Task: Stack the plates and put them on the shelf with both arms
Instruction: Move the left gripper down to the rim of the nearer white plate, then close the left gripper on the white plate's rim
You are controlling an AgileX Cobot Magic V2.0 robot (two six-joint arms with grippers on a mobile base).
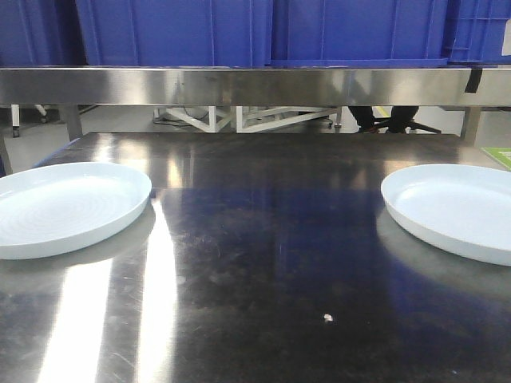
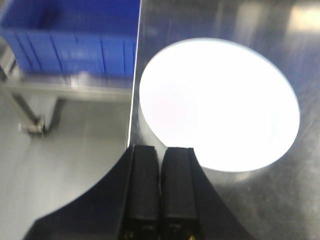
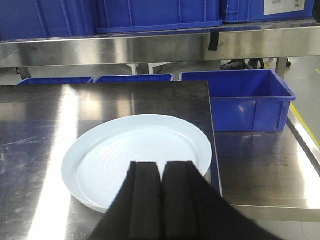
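**Two plates apart, both pairs of fingers shut and empty**

Front view first: the shelf [image 1: 255, 86] runs across the top, its steel front rail under a row of blue crates [image 1: 263, 32]. Below and in front of the shelf is the dark tabletop [image 1: 263, 263]. The left plate [image 1: 68, 207] lies flat on it toward the shelf's left end, and the right plate [image 1: 455, 209] lies flat toward its right end. They are well apart and unstacked, with bare steel between them. No arm shows in this view.

Over to the left wrist camera, which picks up what the front view misses. The left fingers [image 2: 145, 190] are pressed together, pad to pad, holding nothing and hovering just short of the left plate's near rim. The plate is washed out to plain white here. A lower blue bin [image 2: 70, 45] sits past the tabletop's edge.

The right wrist camera shows the same posture. The right fingers [image 3: 145, 200] are closed on each other, empty, above the right plate's near rim. Here the plate's faint rings show. Another low blue bin [image 3: 240, 100] stands beneath the shelf, beyond the tabletop's side edge.
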